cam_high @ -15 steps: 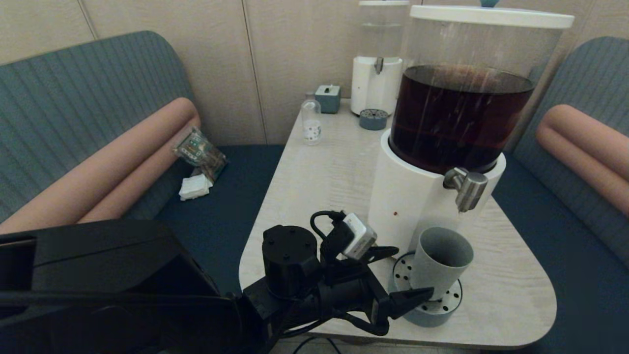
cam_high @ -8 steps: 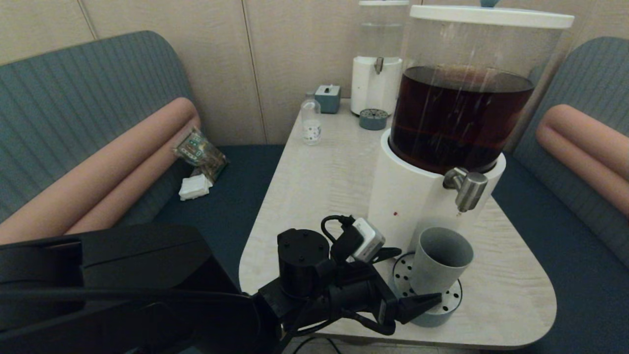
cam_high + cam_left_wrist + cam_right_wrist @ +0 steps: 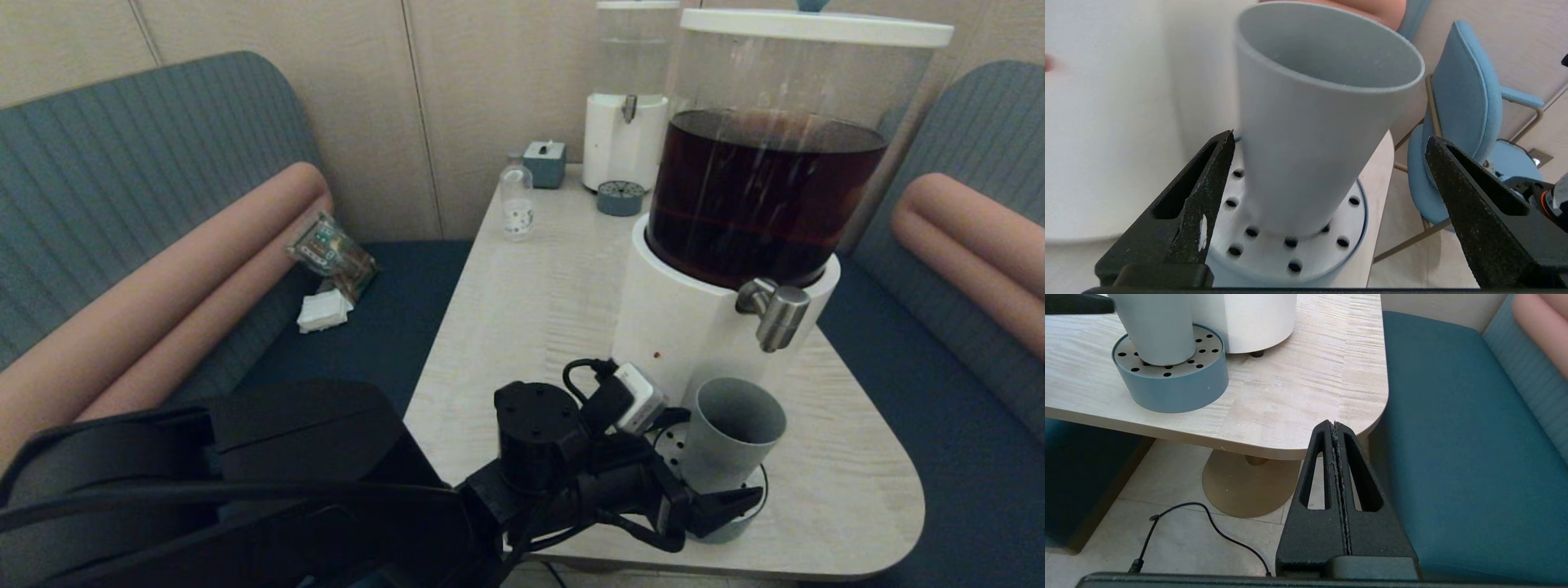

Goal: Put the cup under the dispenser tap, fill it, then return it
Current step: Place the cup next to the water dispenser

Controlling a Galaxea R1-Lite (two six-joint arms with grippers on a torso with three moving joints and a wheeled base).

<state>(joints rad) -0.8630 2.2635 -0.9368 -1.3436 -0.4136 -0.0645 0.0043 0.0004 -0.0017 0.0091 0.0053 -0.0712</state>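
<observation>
Standing upright on the round perforated drip tray (image 3: 739, 500), the cup (image 3: 729, 434) sits below and slightly nearer than the dispenser tap (image 3: 777, 315), close against the dispenser's white base (image 3: 669, 327). The left gripper (image 3: 702, 498) is at the cup's lower half with its jaws spread wide; in the left wrist view 1 finger (image 3: 1198, 212) lies just beside the cup wall (image 3: 1310, 155) while the other (image 3: 1470, 204) stands well apart, so nothing is clamped yet. The right gripper (image 3: 1336, 457) hangs off the near table (image 3: 1306, 375) edge, fingers pressed together on nothing, parked. No stream shows at the tap, and the cup's inside, as far as it can be seen, looks dry, so whether it has been filled cannot be told. As a judgement, the cup is a light, stiff, thin-walled tumbler with a smooth matte skin and a taper that narrows downward; a squeeze low on the wall may let it ride upward out of the pads. Taking hold around the middle, square to the wall and with moderate force, seems safest, and any liquid inside would punish a tilt.
</observation>
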